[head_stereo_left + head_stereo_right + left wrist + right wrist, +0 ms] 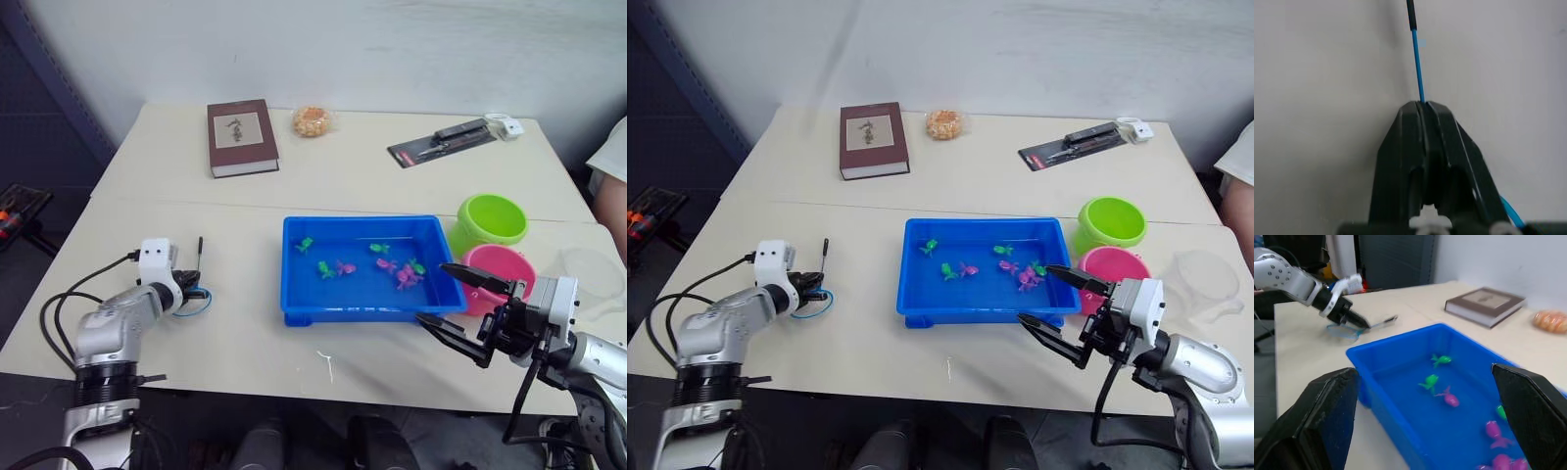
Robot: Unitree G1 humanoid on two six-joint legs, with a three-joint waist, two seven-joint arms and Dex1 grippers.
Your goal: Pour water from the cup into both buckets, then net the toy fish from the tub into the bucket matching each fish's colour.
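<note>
Fish (345,267) float in blue tub (294,300).

You're looking at two cream rectangular tabletops (245,323) butted edge to edge, a plain pale grey wall (392,49) behind, dark floor (29,264) at left.

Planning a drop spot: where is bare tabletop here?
Free: between book and black package, behind tub; also between net and tub. Crowded: tub's right end, with green bucket, pink bucket, cup, right gripper.
</note>
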